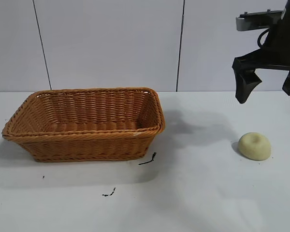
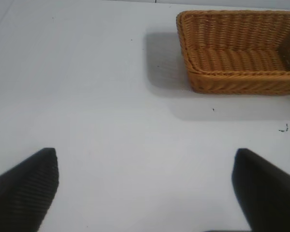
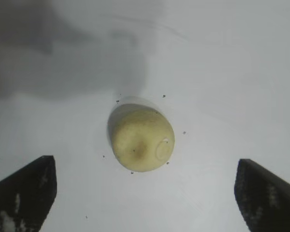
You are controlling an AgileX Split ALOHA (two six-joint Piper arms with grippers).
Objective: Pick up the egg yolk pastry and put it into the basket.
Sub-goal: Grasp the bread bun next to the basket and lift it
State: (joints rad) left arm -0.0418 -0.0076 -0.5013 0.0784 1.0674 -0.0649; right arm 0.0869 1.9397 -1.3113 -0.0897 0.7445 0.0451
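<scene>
The egg yolk pastry (image 1: 254, 146) sits on the tabletop (image 1: 193, 193), well apart from the basket (image 1: 87, 123); the right claw (image 1: 267, 89) hangs above it, spread wide to straddle it. The left claw (image 2: 145, 193) is parked, open.

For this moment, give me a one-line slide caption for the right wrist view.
Right gripper, jaws wide open, poised above the egg yolk pastry on the white table.

right arm up at the far right, wrist tipped steeply down | right gripper (image 1: 268, 92) hanging in the air, jaws spread wide, nothing between them | left gripper (image 2: 145, 193) raised, jaws wide apart too, holding nothing
</scene>
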